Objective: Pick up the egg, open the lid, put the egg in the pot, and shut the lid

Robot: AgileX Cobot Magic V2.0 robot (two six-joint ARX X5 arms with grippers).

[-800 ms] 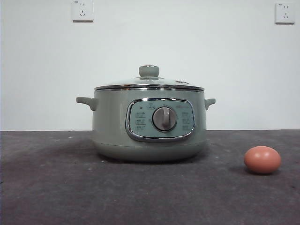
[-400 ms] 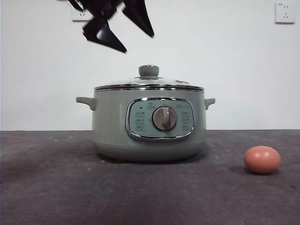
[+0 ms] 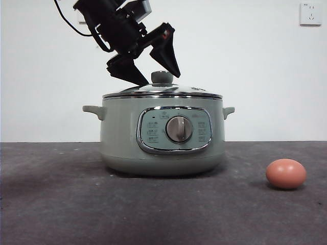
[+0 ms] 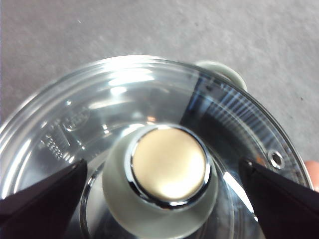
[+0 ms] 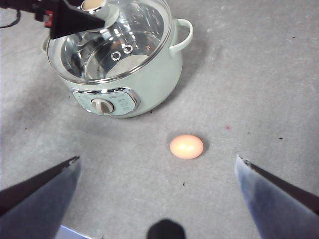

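The sage-green pot (image 3: 122, 138) stands mid-table with the glass lid (image 3: 179, 91) shut on it. My left gripper (image 3: 159, 74) has come down from the upper left and is open, one jaw on each side of the lid's green knob (image 3: 162, 77) without touching it. In the left wrist view the knob (image 4: 169, 172) sits centred between the left gripper's (image 4: 164, 201) jaws. The reddish-brown egg (image 3: 285, 174) lies on the table to the right of the pot. My right gripper (image 5: 155, 172) hangs open high above the egg (image 5: 187, 147), which lies apart from the pot (image 5: 149, 84).
The table (image 3: 61, 204) is dark grey, with a white wall close behind the pot. A wall socket (image 3: 310, 14) sits at the upper right. In the right wrist view the left arm's jaw (image 5: 75, 20) reaches over the lid (image 5: 134, 40).
The left arm, out of view a second ago, has come in from the top left and dropped until its open jaws flank the knob. Pot, lid and egg have not moved.
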